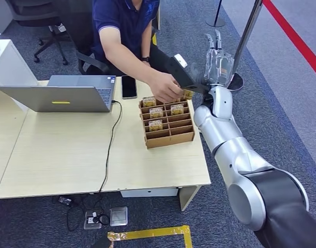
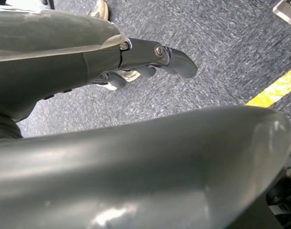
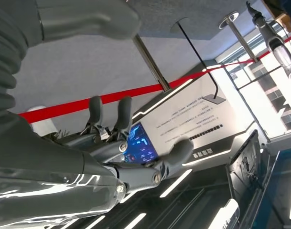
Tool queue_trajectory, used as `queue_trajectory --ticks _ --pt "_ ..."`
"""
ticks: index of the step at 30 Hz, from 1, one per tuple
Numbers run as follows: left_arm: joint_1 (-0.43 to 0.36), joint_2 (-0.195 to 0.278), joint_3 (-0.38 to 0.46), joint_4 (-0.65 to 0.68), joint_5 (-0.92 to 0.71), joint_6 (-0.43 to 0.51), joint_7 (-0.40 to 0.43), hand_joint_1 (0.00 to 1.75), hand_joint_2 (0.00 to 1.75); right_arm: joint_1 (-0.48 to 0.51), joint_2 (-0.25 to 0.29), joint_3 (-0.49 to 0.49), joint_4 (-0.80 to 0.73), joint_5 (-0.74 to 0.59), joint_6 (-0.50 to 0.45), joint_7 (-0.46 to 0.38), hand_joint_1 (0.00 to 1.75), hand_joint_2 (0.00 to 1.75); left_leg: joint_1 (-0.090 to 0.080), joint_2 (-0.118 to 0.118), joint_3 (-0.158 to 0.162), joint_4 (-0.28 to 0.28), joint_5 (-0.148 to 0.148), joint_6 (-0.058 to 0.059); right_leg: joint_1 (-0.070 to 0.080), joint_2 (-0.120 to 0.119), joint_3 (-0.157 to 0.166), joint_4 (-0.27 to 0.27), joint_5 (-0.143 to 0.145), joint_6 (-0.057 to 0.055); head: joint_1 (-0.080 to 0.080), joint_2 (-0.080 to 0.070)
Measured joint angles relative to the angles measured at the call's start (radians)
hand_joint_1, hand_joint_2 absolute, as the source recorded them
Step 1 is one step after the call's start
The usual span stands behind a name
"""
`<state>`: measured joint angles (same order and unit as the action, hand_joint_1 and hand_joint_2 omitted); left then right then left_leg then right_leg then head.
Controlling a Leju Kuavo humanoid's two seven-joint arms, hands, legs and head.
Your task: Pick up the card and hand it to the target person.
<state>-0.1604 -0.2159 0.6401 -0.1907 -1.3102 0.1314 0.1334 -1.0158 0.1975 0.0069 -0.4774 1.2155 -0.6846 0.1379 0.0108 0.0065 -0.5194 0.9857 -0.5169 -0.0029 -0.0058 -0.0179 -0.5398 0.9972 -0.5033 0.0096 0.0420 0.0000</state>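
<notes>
Right hand [image 1: 217, 64] is raised beside the far right corner of the table [image 1: 70, 155], just past the person's hand. Its fingers [image 3: 124, 114] are seen spread apart and extended in the right wrist view, with nothing between them.

The card [image 1: 188, 94] is seen as a small yellowish edge at the person's hand [image 1: 166, 87], just beside the dark wrist part of the right arm. It is gripped by the person's fingers; contact with the robot hand cannot be told from the head view.

Left hand [image 2: 144, 59] is pointed down at grey carpet [image 2: 215, 43]. Its fingers [image 2: 179, 62] are held loosely extended, slightly curled, nothing held. A yellow floor stripe [image 2: 276, 88] is visible near it.

A brown cardboard tray [image 1: 168, 126] with slots sits on the table's right part; several more cards [image 1: 155, 112] are stood in its far slots. A phone [image 1: 129, 86] lies near the tray, between it and an open laptop [image 1: 66, 94]. A black cable [image 1: 109, 150] is run from the laptop over the near table edge.

A person in a dark blue shirt [image 1: 121, 20] is seated behind the table, arm stretched toward the right hand.
</notes>
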Motion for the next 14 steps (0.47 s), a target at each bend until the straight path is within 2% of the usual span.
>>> queue_trajectory --ticks 3,6,8,10,14 --pt "0.005 -0.003 0.0 0.0 0.007 0.003 0.0 0.0 0.0 0.01 0.0 -0.023 -0.017 -0.03 0.0 -0.03 0.0 1.75 0.0 0.0 0.0 0.0 0.0 0.0 0.0 0.0 0.0 0.0 0.0 0.0 0.0 0.0" --pt "0.01 -0.005 0.0 0.0 0.016 0.002 0.0 0.0 0.0 0.056 -0.007 -0.065 -0.087 -0.158 0.001 -0.147 0.0 1.75 0.0 0.0 0.001 0.0 0.0 0.0 0.0 0.0 0.0 0.0 0.0 0.0 -0.001 0.0" --pt "0.014 -0.005 0.0 0.0 0.025 -0.002 -0.003 0.0 0.0 0.12 -0.017 -0.092 -0.172 -0.296 0.011 -0.256 0.0 1.75 0.0 -0.001 0.0 0.0 0.0 0.0 0.0 -0.001 0.0 0.0 0.0 0.0 -0.001 0.0" --pt "0.019 -0.005 0.0 0.0 0.039 -0.011 -0.009 0.0 0.0 0.2 -0.031 -0.107 -0.277 -0.428 0.043 -0.325 0.0 1.75 0.0 -0.001 0.0 0.0 0.0 0.0 0.0 -0.001 0.0 -0.001 0.0 0.0 0.0 0.0" --pt "0.029 -0.003 0.001 0.0 0.057 -0.022 -0.017 0.0 0.0 0.351 -0.059 -0.121 -0.475 -0.599 0.117 -0.37 0.0 1.75 0.0 -0.001 -0.001 0.0 -0.001 0.0 0.0 0.0 -0.001 -0.002 0.0 0.0 0.001 0.0"
